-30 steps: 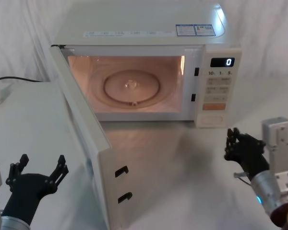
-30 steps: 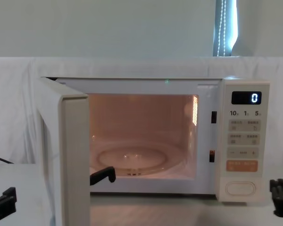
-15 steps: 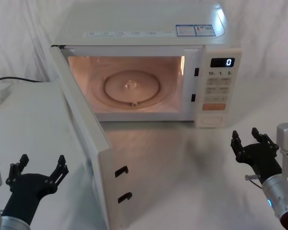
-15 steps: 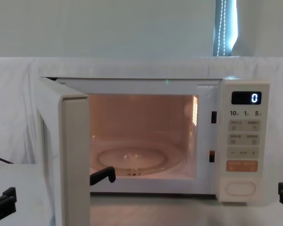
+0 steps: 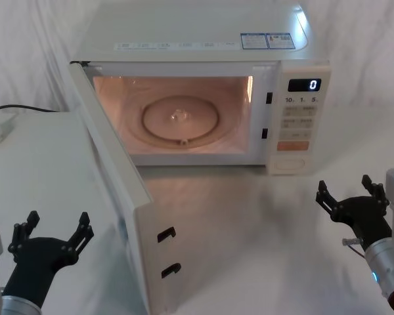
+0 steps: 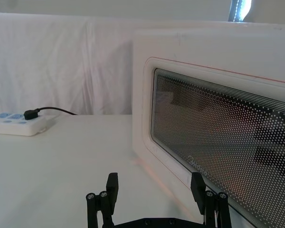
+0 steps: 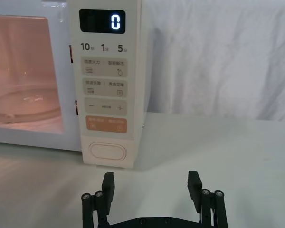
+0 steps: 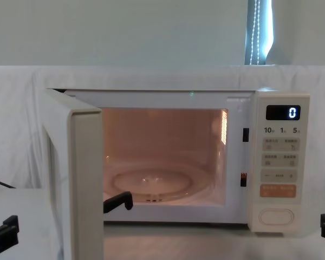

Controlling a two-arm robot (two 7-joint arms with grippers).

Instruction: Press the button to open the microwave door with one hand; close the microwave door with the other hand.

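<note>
So the left gripper (image 5: 50,235) is sitting low on the bench (image 5: 33,170) with its fingers spread wide, holding nothing. The microwave door (image 5: 111,184) is hanging wide open just to its right, outer face with the dark window turned toward that gripper, free edge pointing back at the robot. That makes the left arm the nearer one for the closing push: it'd need to go rightward and forward to swing the door toward the microwave (image 5: 190,79). Over on the far side, the right gripper (image 5: 352,197) is also gaping wide and empty, with the button (image 7: 108,152) ahead of it and slightly left, not touching.
</note>
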